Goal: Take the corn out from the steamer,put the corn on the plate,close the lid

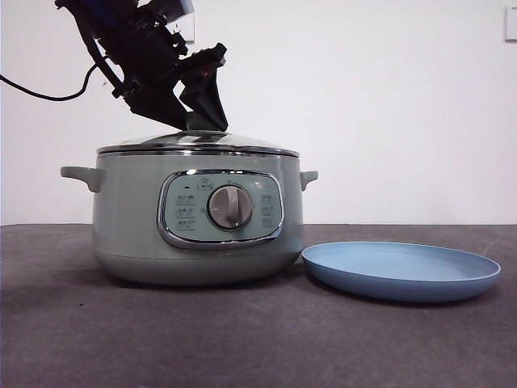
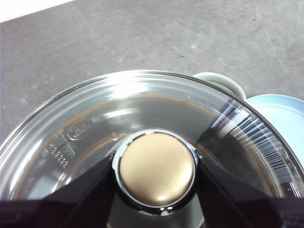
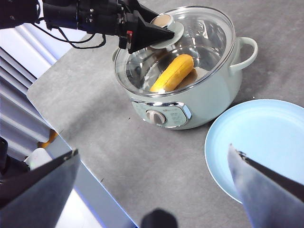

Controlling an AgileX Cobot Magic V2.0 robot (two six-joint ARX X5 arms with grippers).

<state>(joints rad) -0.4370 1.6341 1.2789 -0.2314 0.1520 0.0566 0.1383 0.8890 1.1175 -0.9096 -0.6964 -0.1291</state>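
Note:
The sage-green steamer stands left of centre with the glass lid seated on it. Through the glass in the right wrist view, the yellow-orange corn lies inside the steamer. My left gripper comes down from the upper left, and its jaws press on both sides of the lid's knob. The light-blue plate lies bare to the right of the pot. My right gripper hangs open high above the table near the plate, with nothing in it.
A black cable trails from the left arm at the upper left. In the right wrist view, the table edge runs near the pot's panel side. Dark grey tabletop stretches in front of pot and plate.

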